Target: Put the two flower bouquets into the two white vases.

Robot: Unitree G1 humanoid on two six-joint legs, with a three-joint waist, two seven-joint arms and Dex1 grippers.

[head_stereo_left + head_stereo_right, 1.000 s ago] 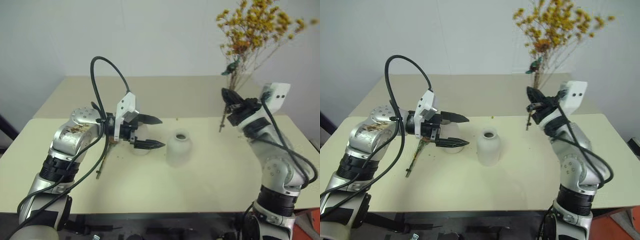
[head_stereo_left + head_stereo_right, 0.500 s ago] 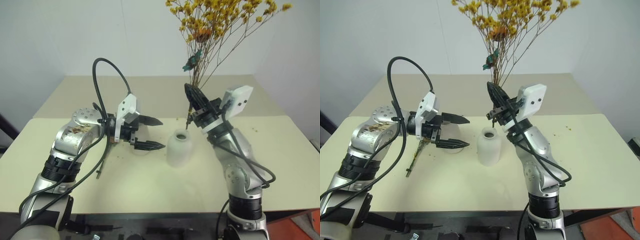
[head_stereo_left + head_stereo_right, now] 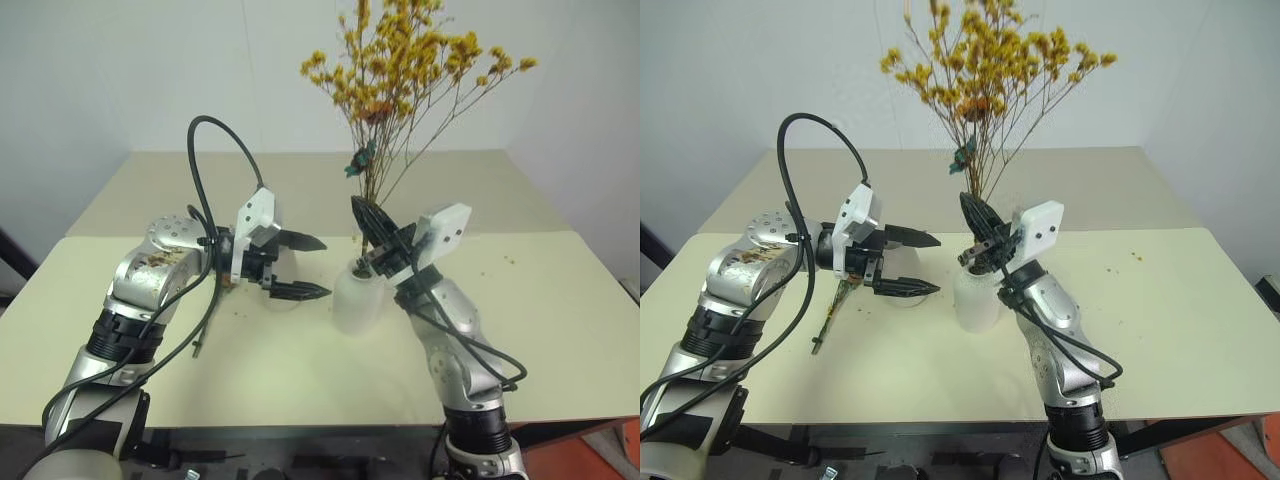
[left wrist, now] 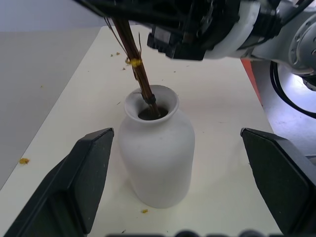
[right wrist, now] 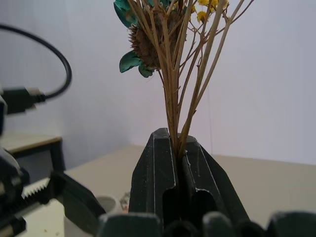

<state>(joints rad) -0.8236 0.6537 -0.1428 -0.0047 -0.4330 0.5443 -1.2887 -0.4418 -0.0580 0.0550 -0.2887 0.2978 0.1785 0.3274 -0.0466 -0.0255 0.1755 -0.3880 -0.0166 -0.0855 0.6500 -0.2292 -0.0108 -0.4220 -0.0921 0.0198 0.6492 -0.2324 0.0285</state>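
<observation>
At the table's middle, you are holding the big yellow-orange bouquet point(image 3: 410, 70) by its bundled stems in your right gripper point(image 3: 372, 232), fingers pinched tight on them, as the right wrist view shows with the stems squeezed between the two black pads. You are gripping low on the stems, probably so the stiff ends stay steerable. The stem tips are already sitting inside the mouth of the short round vase point(image 4: 157, 148); the left wrist view shows them entering the narrow neck, leaning against the rim rather than dead upright. Blooms are standing high above the vase, fanning out and slightly tilted.

Your left gripper point(image 3: 300, 266) is hanging just beside that vase with fingers spread wide, holding nothing, pointing towards it without touching. Judging by this, you are keeping it there idle, waiting open and clear of the vase while the stems go in.

Behind the left gripper the second white vase point(image 3: 902, 270) is partly hidden, so its shape is hard to read. The slim sprig bunch point(image 3: 835, 310) is lying flat on the tabletop point(image 3: 560, 330) by your left arm, not yet picked up.

Step in hand looks like lowering and releasing the first bouquet. Risk: top-heavy spray may tilt the vase on release.
</observation>
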